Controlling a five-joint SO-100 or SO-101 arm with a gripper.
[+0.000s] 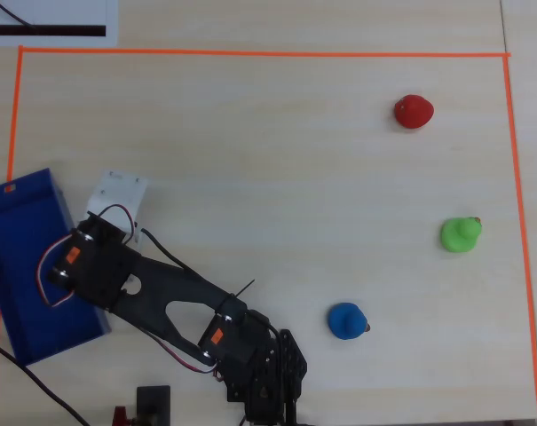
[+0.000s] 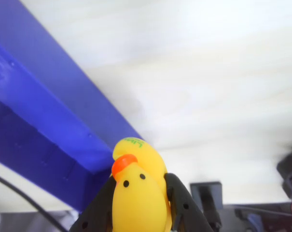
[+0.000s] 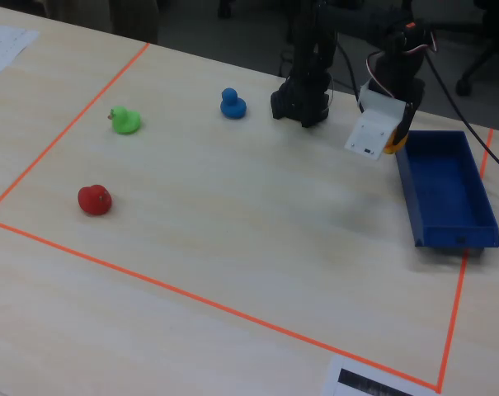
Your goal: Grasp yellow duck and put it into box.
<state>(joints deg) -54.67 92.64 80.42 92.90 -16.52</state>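
Observation:
In the wrist view my gripper (image 2: 138, 203) is shut on the yellow duck (image 2: 138, 193), its orange beak up, held between the two black fingers (image 2: 182, 205). The blue box (image 2: 44, 140) lies just beyond the duck, its rim next to it. In the fixed view the gripper (image 3: 393, 136) holds the duck (image 3: 394, 142) in the air at the far-left corner of the blue box (image 3: 447, 194). In the overhead view the arm and its white camera housing (image 1: 117, 200) hide the duck beside the box (image 1: 24, 266).
A red duck (image 1: 413, 112), a green duck (image 1: 461, 234) and a blue duck (image 1: 347, 320) stand on the table to the right in the overhead view. Orange tape (image 1: 259, 53) frames the work area. The arm's base (image 1: 268, 382) is at the bottom edge.

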